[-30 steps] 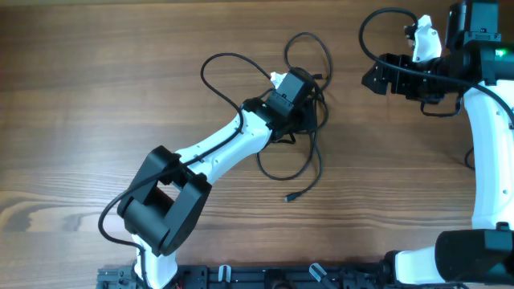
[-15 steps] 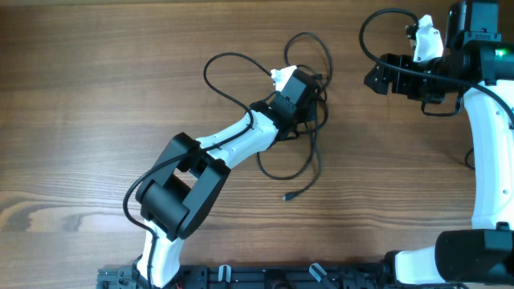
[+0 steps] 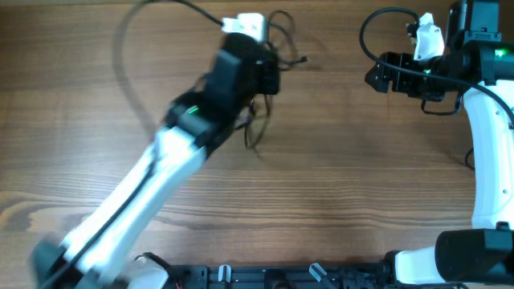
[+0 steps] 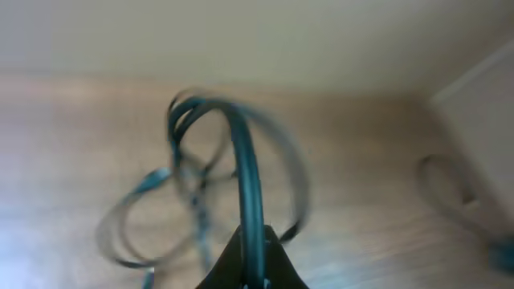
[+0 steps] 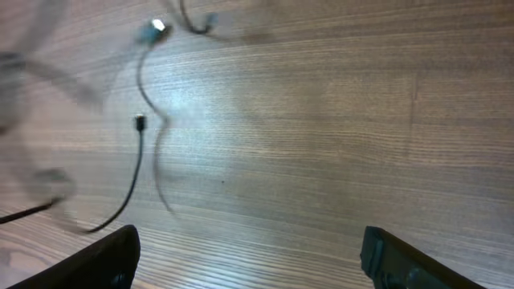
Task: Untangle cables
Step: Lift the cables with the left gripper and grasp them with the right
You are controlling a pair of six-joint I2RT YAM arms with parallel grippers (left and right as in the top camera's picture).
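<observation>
Moved since earlier: cables (image 4: 245, 160) are rising off the table (image 3: 361, 177) and travelling toward its far edge with the left arm (image 3: 161, 177); a second ago they were lying as a loose tangle mid-table.
Look of the cables: thin black cords are hanging in blurred loops, with one strand arching up from the grip and a small plug (image 5: 140, 122) dangling from another; the crossings are too smeared to count.
Place of the cables: the bunch is hanging below the left gripper (image 4: 255, 269) near the far middle of the table, and whether the lower loops are touching the wood is unclear.
State of left gripper: its fingers are pinching tight on one strand.
State of right gripper (image 5: 249, 241): its jaws are standing wide, holding nothing, waiting well apart at the far right.
Step in hand: lifting the tangle so loops are falling free, by my reading.
Next move: probably calling for the right gripper taking a second strand or the plug, then both easing apart; yanking is risking a tighter knot.
</observation>
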